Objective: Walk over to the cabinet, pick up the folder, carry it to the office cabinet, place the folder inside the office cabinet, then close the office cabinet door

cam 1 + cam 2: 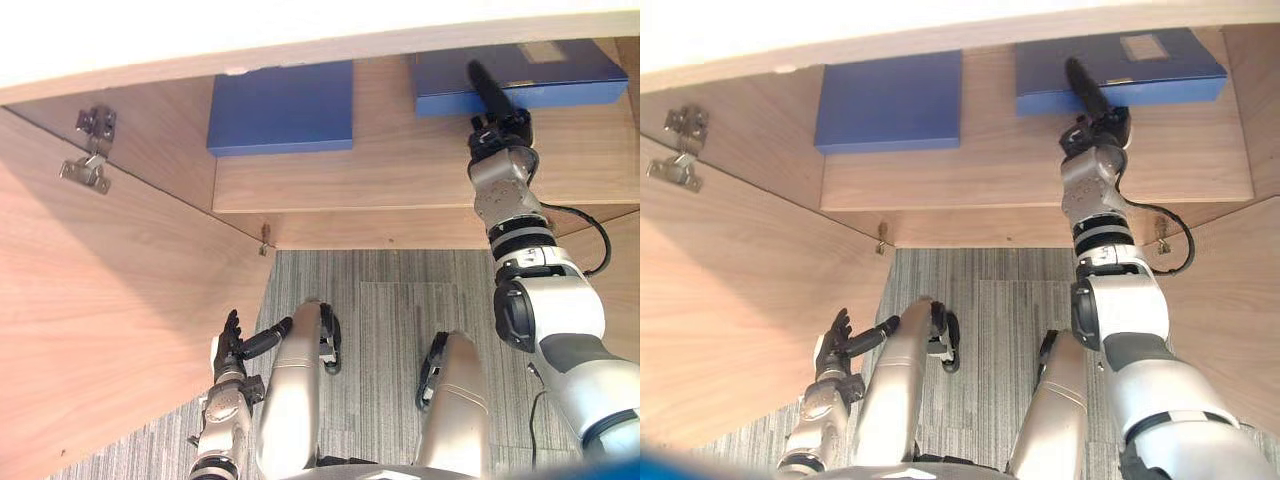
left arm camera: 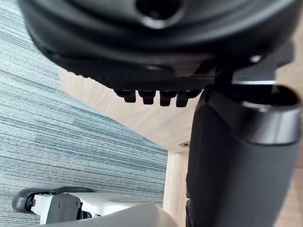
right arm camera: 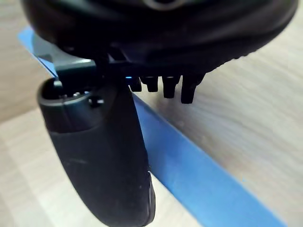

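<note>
Two folders lie on the cabinet shelf (image 1: 400, 170): a left folder (image 1: 280, 105) and the right folder (image 1: 560, 75), where my right hand (image 1: 500, 130) rests its thumb; whether it grips, I cannot tell. My left hand (image 1: 230, 345) hangs below the shelf, loosely spread.

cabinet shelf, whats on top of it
On the light wooden cabinet shelf lie a left flat blue folder and a right flat blue folder, apart. The dark right hand covers part of the right one; what is beneath either is hidden.
</note>
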Motion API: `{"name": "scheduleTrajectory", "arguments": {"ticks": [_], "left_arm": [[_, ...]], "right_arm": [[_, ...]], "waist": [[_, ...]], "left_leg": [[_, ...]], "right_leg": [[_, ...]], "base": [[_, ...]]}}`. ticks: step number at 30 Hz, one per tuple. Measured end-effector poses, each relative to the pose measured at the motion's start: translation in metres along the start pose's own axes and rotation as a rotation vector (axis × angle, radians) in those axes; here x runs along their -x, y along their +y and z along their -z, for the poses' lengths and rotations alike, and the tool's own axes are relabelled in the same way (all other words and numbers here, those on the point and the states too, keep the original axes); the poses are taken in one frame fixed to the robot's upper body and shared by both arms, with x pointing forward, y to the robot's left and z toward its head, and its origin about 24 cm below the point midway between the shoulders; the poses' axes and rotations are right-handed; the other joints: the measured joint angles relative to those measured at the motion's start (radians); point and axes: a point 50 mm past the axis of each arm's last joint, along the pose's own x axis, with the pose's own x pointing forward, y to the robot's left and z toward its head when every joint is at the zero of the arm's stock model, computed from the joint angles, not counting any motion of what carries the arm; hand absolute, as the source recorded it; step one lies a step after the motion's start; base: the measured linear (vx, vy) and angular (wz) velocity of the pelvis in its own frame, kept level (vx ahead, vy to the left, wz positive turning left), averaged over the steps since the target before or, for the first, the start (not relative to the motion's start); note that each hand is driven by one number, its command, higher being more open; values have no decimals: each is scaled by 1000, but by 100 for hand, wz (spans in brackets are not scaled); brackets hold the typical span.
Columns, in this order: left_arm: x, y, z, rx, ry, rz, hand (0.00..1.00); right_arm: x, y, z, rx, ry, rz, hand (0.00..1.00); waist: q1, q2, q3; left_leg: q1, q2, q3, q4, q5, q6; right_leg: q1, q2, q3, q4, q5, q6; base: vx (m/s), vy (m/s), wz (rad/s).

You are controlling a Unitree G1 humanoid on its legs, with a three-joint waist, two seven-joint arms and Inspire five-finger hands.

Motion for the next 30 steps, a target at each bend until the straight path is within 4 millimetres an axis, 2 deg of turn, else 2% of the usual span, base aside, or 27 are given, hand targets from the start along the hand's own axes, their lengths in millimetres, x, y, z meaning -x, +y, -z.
{"name": "scheduleTrajectory", "arguments": {"ticks": [1, 5, 17, 22, 25, 30], "left_arm": [[0, 1, 1, -5, 4, -2, 100], [0, 2, 5, -31, 21, 4, 100], [-1, 1, 5, -139, 18, 99, 100], [-1, 4, 5, -148, 23, 106, 100], [-2, 6, 5, -152, 23, 107, 100], [-2, 8, 5, -158, 25, 103, 100]], "right_arm": [[-1, -5, 4, 116, 1, -14, 100], [-4, -25, 12, 306, 41, -82, 100], [-5, -104, 10, 539, 112, -114, 100], [-2, -116, 17, 482, 148, -134, 100], [0, -122, 23, 304, 174, -124, 100], [3, -123, 32, 113, 181, -107, 100]], "waist": [[-6, 0, 0], [-21, -1, 0], [-19, -7, -2], [-18, -20, -9], [-17, -25, -11], [-18, -30, -14]], "left_leg": [[13, 0, 1, -10, 0, 0], [52, -1, 1, -44, 0, 0], [116, -8, 8, -84, 0, 0], [120, -8, 9, -86, 0, 0], [120, -8, 10, -86, 0, 0], [121, -6, 13, -86, 0, 0]], "right_leg": [[14, 0, -4, -11, 1, 0], [58, 0, -20, -51, 5, 3], [123, -14, -41, -95, 11, 12], [127, -14, -42, -98, 11, 13], [126, -14, -41, -100, 12, 15], [122, -13, -39, -101, 14, 16]], "base": [[79, -13, -2], [82, -14, 1], [42, 2, 1], [23, 4, 0], [12, 5, 0], [29, 11, -2]]}}
